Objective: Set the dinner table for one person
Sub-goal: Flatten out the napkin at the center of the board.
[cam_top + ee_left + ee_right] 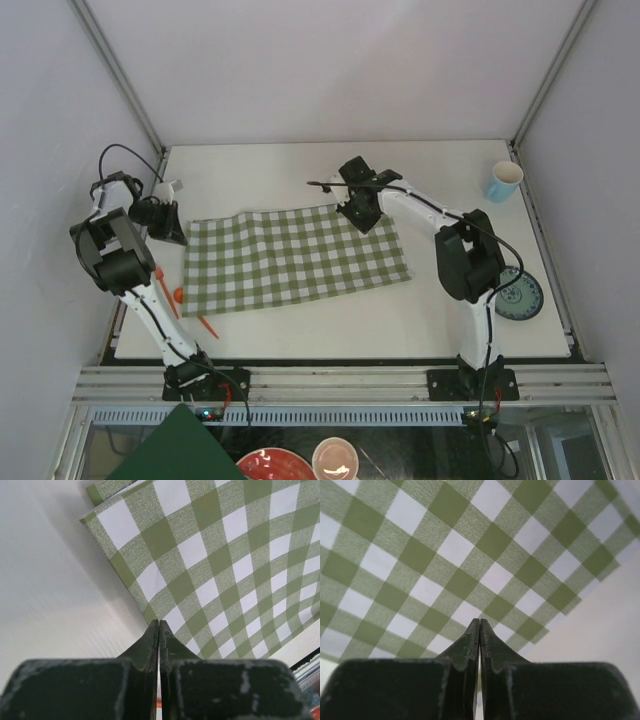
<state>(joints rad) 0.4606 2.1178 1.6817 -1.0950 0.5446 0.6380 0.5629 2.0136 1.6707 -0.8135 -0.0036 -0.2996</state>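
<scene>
Left tool (159, 625) shut and empty beside the cloth's far-left corner. Right tool (479, 623) shut and empty above the cloth's right part. Worktop (280, 175) lies under cloth and both tools, showing white beside each tip.

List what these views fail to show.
- Patterned plate: top view, the right arm covers its left part.
- Orange items: top view, partly hidden by the left arm, too small to identify.
- Red dish and bowl: top view, cut off by the bottom edge.
</scene>
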